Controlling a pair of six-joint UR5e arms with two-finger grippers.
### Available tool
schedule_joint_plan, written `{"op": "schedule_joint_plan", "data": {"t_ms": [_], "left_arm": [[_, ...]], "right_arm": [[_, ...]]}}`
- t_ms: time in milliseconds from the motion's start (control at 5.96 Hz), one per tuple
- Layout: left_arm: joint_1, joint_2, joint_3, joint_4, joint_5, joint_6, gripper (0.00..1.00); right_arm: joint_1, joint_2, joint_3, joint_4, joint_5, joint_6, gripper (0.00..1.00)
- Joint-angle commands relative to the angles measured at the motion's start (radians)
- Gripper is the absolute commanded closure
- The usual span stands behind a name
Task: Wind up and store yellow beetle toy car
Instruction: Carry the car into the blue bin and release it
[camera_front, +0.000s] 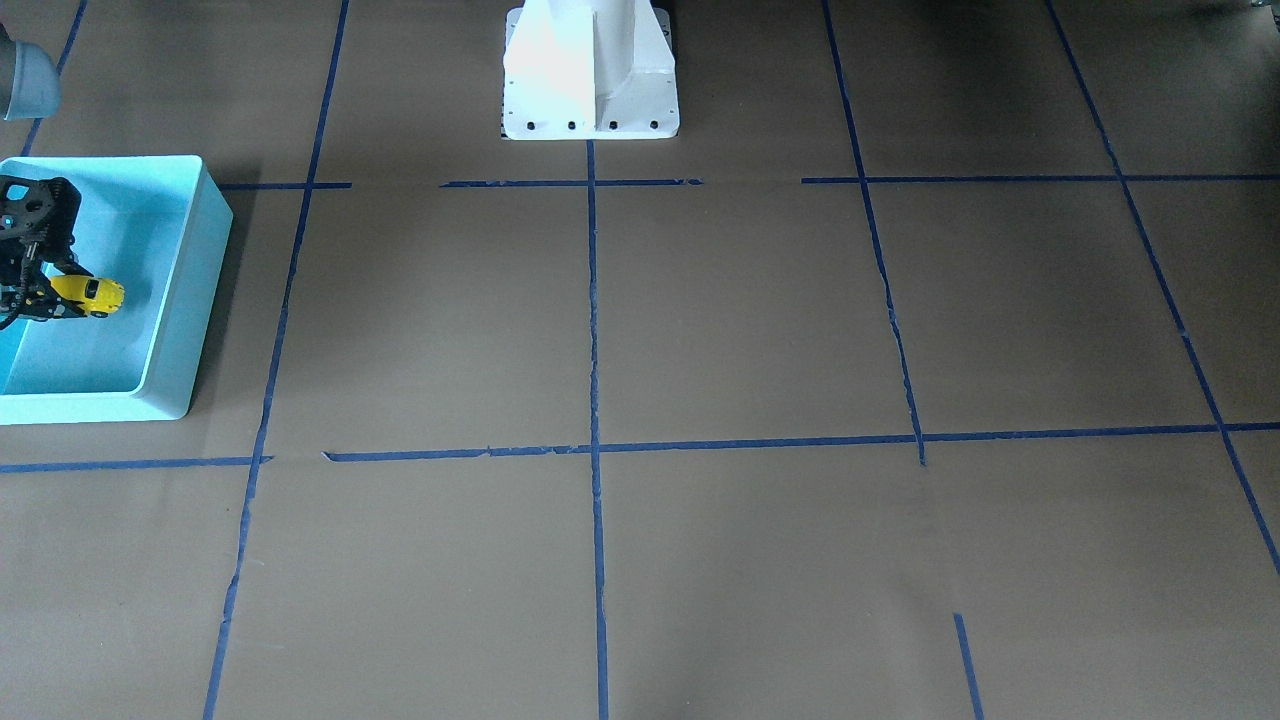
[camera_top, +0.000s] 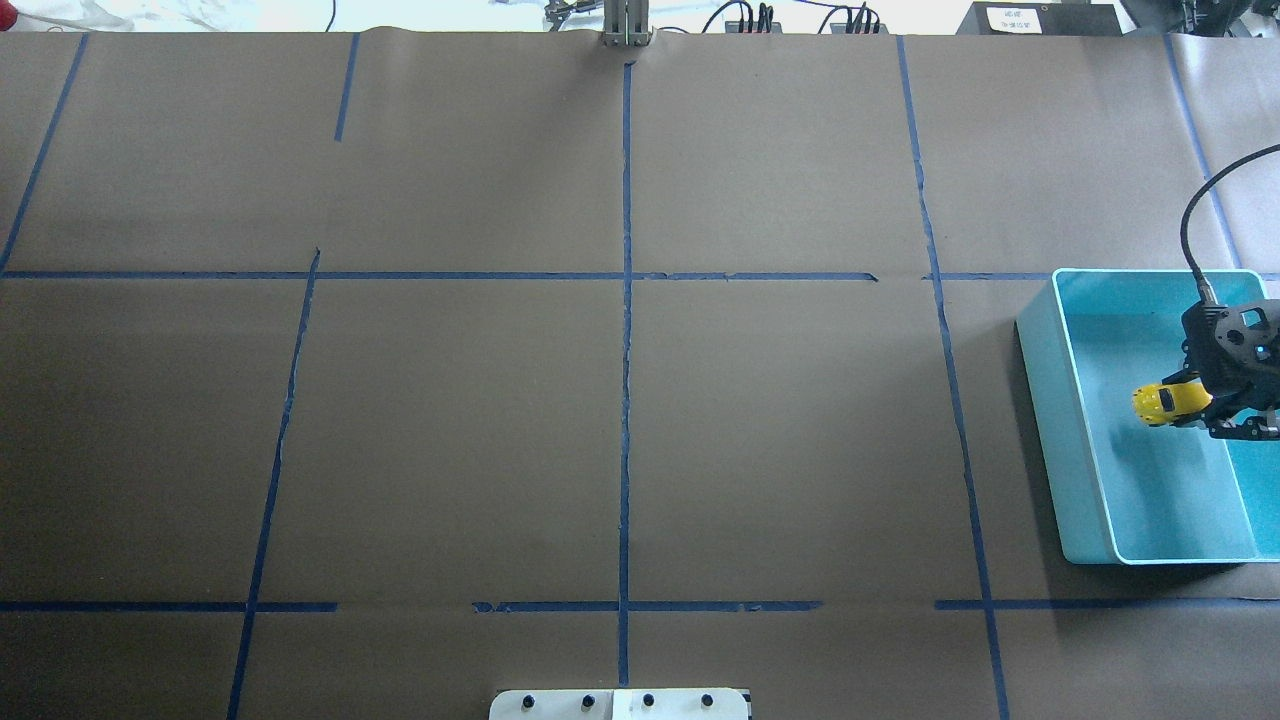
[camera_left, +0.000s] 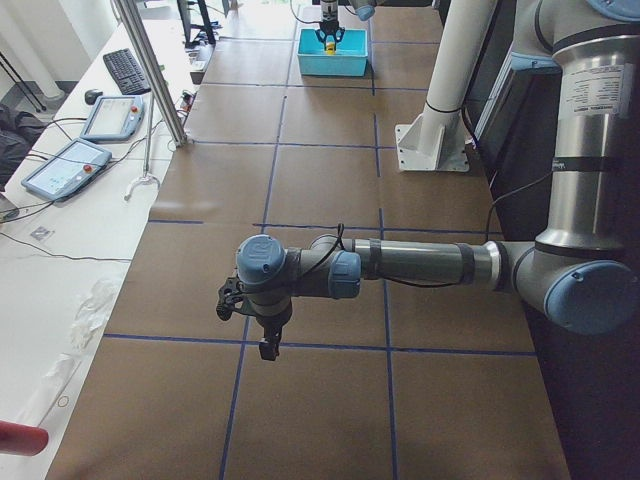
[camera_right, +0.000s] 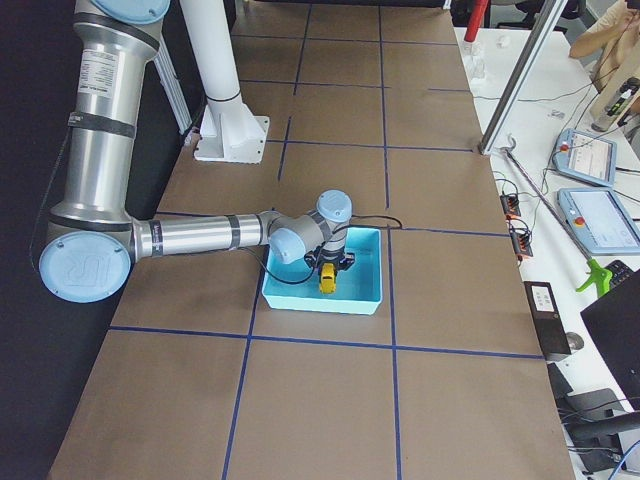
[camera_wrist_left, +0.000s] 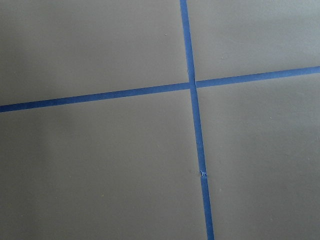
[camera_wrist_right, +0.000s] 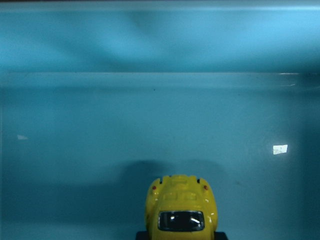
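The yellow beetle toy car (camera_front: 92, 293) is held in my right gripper (camera_front: 60, 298) inside the turquoise bin (camera_front: 190, 300), a little above its floor. The overhead view shows the car (camera_top: 1163, 402) sticking out of the gripper (camera_top: 1203, 405) over the bin (camera_top: 1045, 400). In the right wrist view the car (camera_wrist_right: 181, 206) is at the bottom edge and casts a shadow on the bin floor (camera_wrist_right: 150, 115). It also shows in the exterior right view (camera_right: 327, 279). My left gripper (camera_left: 268, 343) hangs over bare table, far from the bin; I cannot tell whether it is open.
Brown paper with blue tape lines (camera_top: 626, 400) covers the table. The white robot base (camera_front: 590, 70) stands at the table's middle edge. The left wrist view shows only paper and a tape cross (camera_wrist_left: 192, 85). Operator tablets (camera_right: 600, 215) lie beyond the far side.
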Motion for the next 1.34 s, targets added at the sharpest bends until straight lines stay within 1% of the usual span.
{"op": "schedule_joint_plan", "data": {"t_ms": [0,168,335,503,671,839,1006,1174], "left_arm": [[0.000,0.000,-0.001,-0.001,0.002,0.000,0.00],[0.000,0.000,-0.001,0.000,0.002,0.000,0.00],[0.000,0.001,-0.001,0.000,0.002,0.000,0.00],[0.000,0.002,-0.001,0.000,0.000,0.000,0.00],[0.000,0.000,-0.003,0.000,0.000,0.000,0.00],[0.000,0.000,-0.003,0.000,0.000,0.001,0.00],[0.000,0.001,-0.003,0.000,0.000,0.000,0.00],[0.000,0.002,-0.001,0.000,0.002,0.000,0.00]], "right_arm": [[-0.023,0.000,-0.002,0.005,-0.002,0.012,0.89],[-0.026,0.000,-0.002,0.005,-0.003,0.015,0.66],[-0.026,0.002,0.003,0.003,-0.002,0.018,0.26],[-0.023,0.000,0.009,0.005,0.006,0.016,0.00],[-0.023,0.000,0.023,0.005,0.014,0.018,0.00],[0.012,-0.026,0.100,-0.018,0.046,0.016,0.00],[0.111,-0.050,0.147,-0.068,0.137,0.015,0.00],[0.247,-0.069,0.147,-0.160,0.214,0.015,0.00]]}}
